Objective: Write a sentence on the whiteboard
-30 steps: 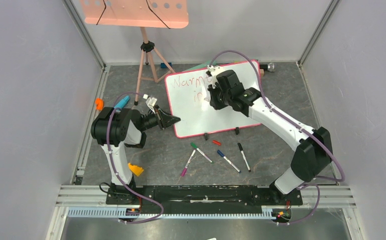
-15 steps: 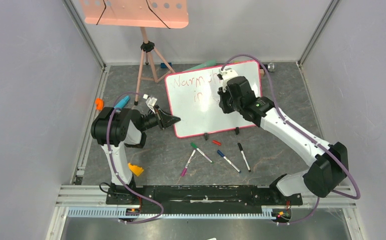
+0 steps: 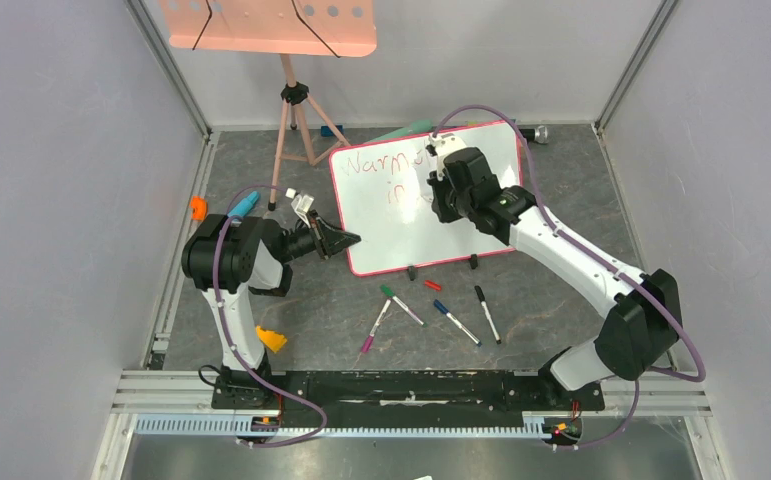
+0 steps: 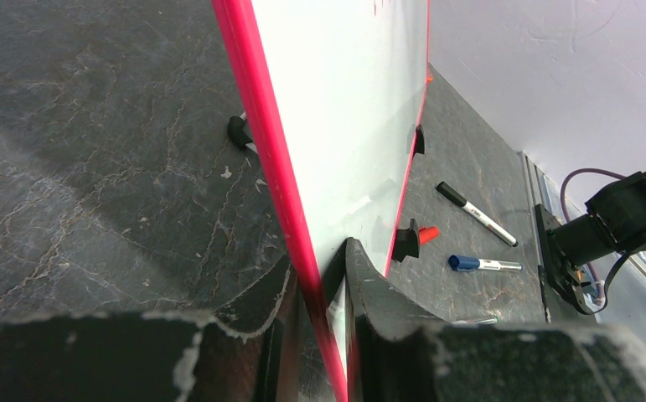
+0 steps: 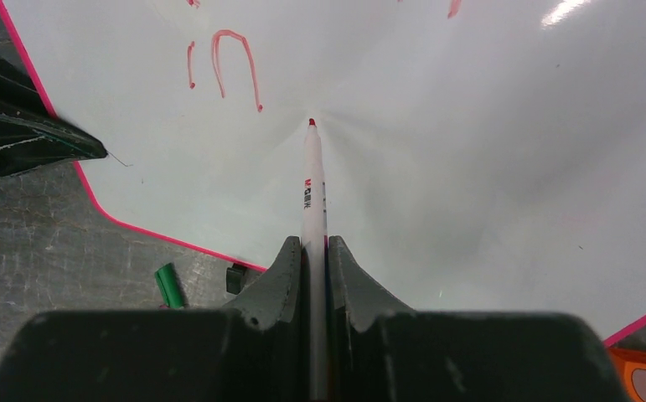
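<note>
The whiteboard (image 3: 401, 240) stands tilted on two black clip feet, with a pink-red rim (image 4: 260, 126). The sentence (image 3: 376, 165), in red, shows "Warm" and below it "in" (image 5: 223, 71); my right arm hides whatever follows. My left gripper (image 3: 349, 240) is shut on the board's lower left edge, one finger on each side of the rim (image 4: 319, 272). My right gripper (image 5: 312, 243) is shut on a white red-tipped marker (image 5: 312, 184). The tip sits at the board's surface, to the right of and just below "in". From above, the right gripper (image 3: 433, 205) hangs over the board's middle.
Several loose markers (image 3: 441, 310) lie on the dark floor in front of the board, among them a black one (image 4: 476, 213), a blue one (image 4: 484, 265) and a green one (image 5: 167, 285). A salmon tray on a tripod (image 3: 296, 120) stands at the back left. Walls close in at the left, right and back.
The right arm moved its gripper a little to the right, then came back a little to the left. The left arm and the board have not moved.
</note>
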`<state>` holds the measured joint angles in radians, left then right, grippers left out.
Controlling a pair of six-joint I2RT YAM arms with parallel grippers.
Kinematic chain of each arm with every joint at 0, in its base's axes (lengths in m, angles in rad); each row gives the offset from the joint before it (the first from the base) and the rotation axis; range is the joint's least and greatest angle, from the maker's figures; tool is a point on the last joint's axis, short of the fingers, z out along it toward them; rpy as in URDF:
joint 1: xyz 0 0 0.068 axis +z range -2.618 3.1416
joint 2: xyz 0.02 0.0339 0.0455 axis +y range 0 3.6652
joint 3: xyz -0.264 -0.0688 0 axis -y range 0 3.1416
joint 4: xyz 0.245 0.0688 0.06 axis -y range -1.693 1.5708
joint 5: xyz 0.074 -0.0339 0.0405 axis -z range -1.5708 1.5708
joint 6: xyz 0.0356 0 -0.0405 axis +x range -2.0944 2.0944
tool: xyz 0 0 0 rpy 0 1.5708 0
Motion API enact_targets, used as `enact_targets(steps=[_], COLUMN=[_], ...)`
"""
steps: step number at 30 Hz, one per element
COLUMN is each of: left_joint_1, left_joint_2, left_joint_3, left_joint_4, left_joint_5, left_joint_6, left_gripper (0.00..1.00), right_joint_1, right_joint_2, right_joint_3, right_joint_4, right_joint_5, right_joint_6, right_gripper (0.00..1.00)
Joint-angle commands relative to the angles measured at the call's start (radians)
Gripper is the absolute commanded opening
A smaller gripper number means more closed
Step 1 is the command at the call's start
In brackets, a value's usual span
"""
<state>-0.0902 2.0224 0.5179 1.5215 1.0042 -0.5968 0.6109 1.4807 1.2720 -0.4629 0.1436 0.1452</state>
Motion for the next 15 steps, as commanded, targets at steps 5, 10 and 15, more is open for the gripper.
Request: enact_targets(steps=[5, 10, 15], left_joint_1=[0.016, 0.016, 0.016], left_joint_2=[0.015, 0.016, 0.015], left_joint_3=[0.0, -0.002, -0.003], left_joint_4=[0.035, 0.035, 0.035], left_joint_5=[-0.155, -0.159, -0.159], left_joint_6=[0.113, 0.112, 0.112], left_gripper=[0.07, 0.07, 0.07], right_joint_1=[0.0, 0.018, 0.04], right_joint_2=[0.014, -0.004, -0.021], right_joint_3=[0.055, 0.009, -0.041], right_joint_4=[0.035, 0.032, 0.055], right_joint_5=[-0.029, -0.051, -0.039], right_joint_6=[-0.013, -0.017, -0.012], right_gripper=[0.0, 0.0, 0.0])
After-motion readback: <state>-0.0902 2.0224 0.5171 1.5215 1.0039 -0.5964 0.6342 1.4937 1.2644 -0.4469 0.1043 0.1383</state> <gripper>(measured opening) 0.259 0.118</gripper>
